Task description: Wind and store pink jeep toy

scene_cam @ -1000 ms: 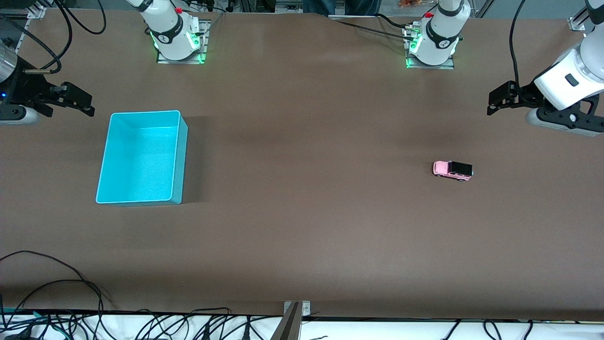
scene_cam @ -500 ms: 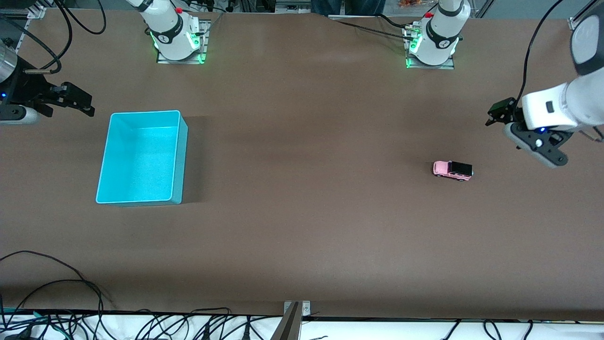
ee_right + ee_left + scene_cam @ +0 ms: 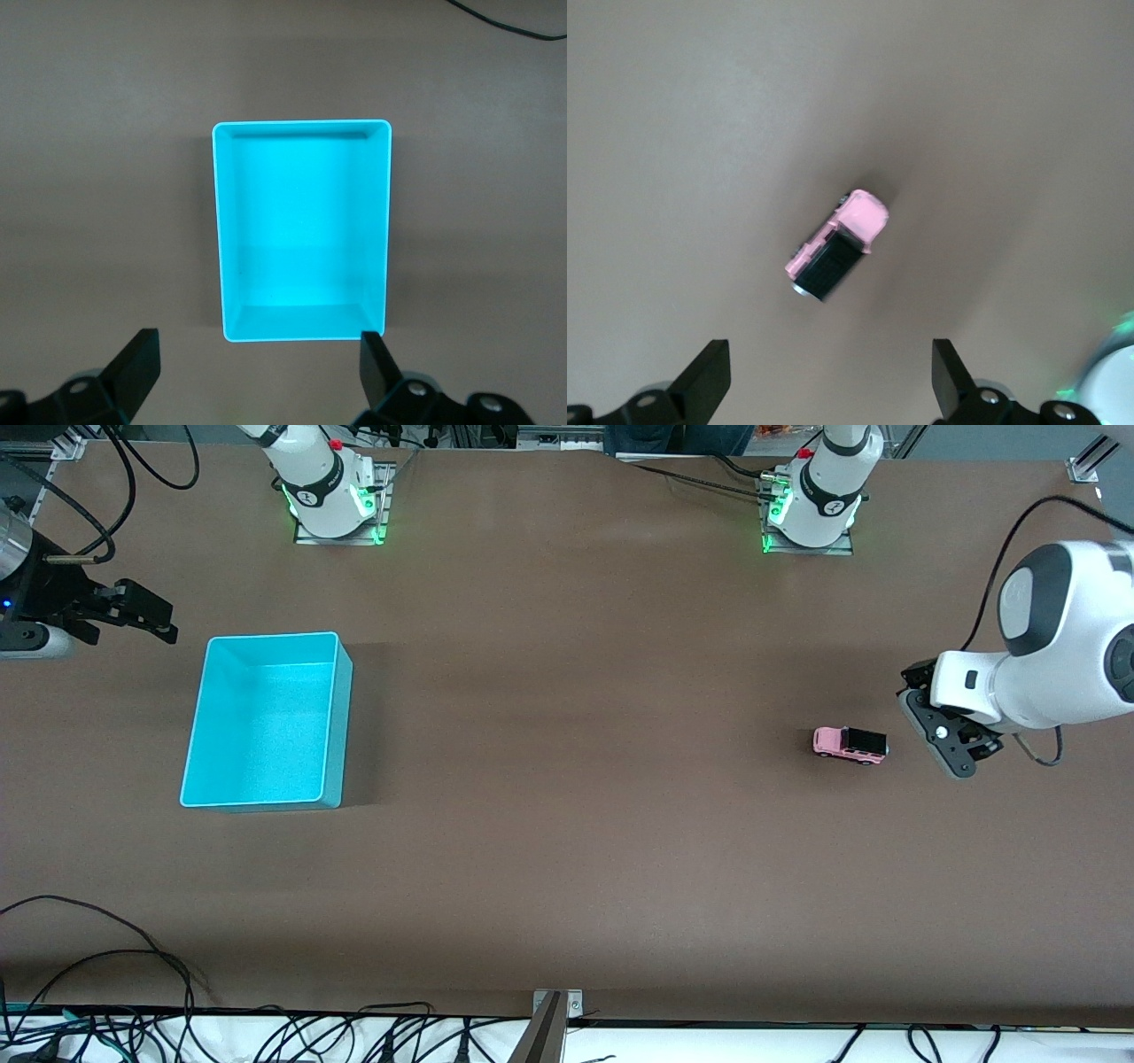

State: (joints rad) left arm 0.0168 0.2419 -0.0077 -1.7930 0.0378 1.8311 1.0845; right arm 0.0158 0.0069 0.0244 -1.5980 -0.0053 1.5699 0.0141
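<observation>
The pink jeep toy (image 3: pixel 850 745) (image 3: pixel 837 244), a tiny pink car with a black roof panel, stands on its wheels on the brown table toward the left arm's end. My left gripper (image 3: pixel 921 682) (image 3: pixel 831 381) hangs open over the table close beside the jeep, pointing down, with nothing between its fingers. An empty turquoise bin (image 3: pixel 266 717) (image 3: pixel 301 230) sits toward the right arm's end. Beside the bin, at the table's end, my right gripper (image 3: pixel 151 620) (image 3: pixel 257 372) waits open and empty.
The two arm bases (image 3: pixel 332 491) (image 3: pixel 811 500) stand along the table edge farthest from the front camera. Loose black cables (image 3: pixel 106 957) lie near the nearest edge, where a metal bracket (image 3: pixel 551 1014) sticks up. Bare brown tabletop (image 3: pixel 576 735) separates bin and jeep.
My left arm has swung down and toward the jeep, turning its gripper downward. The right arm, the bin and the jeep have not moved.
</observation>
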